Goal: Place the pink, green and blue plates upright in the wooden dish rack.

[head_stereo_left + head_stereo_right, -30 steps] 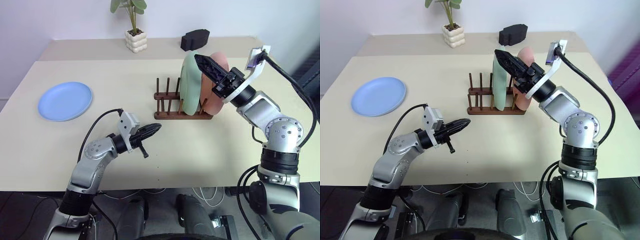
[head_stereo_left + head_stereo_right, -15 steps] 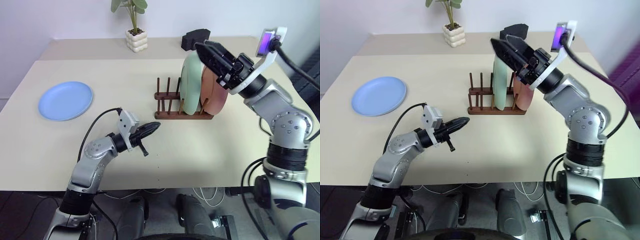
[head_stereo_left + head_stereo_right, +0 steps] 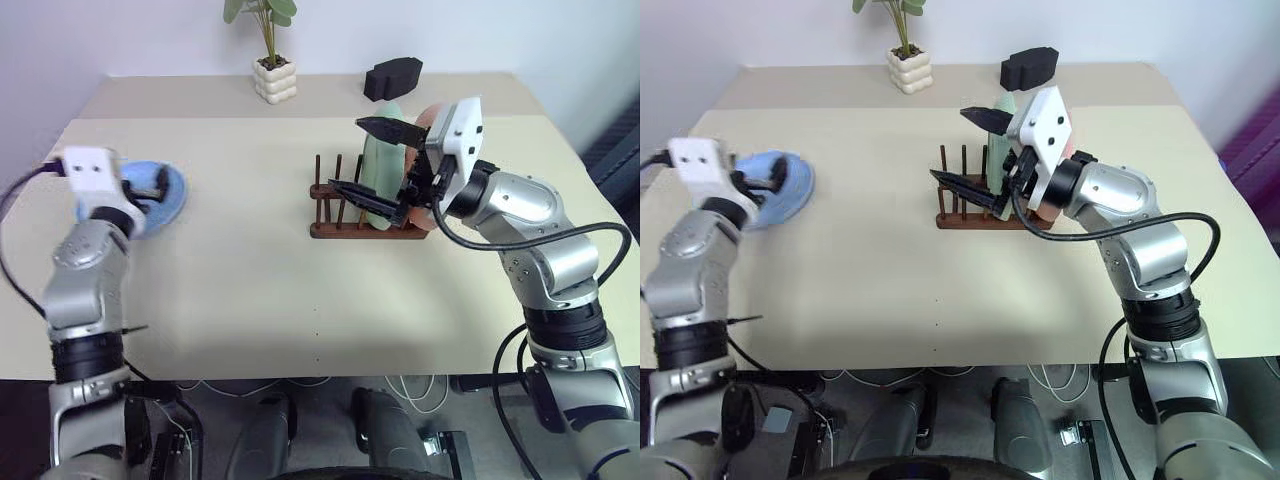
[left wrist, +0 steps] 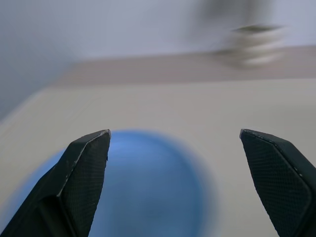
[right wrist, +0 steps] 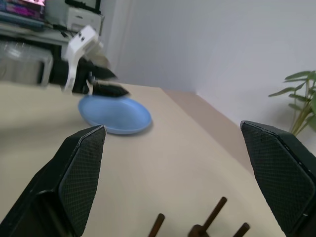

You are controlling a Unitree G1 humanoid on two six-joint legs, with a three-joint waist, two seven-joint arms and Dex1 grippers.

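Observation:
The blue plate lies flat at the table's left. My left gripper hovers just over its near edge, open, and the plate shows between the two fingers in the left wrist view. The green plate and the pink plate stand upright in the wooden dish rack. My right gripper hangs open in front of those plates, pointing left, one finger above the other, with nothing in it. From the right wrist view I see the blue plate, the left gripper and the rack's pegs.
A potted plant and a black blocky object stand at the table's back. Free pegs remain at the rack's left end. Bare tabletop stretches between the blue plate and the rack.
My left arm swung from the table's middle out to the blue plate and its gripper opened. My right gripper rolled and drew back from the plates in the rack.

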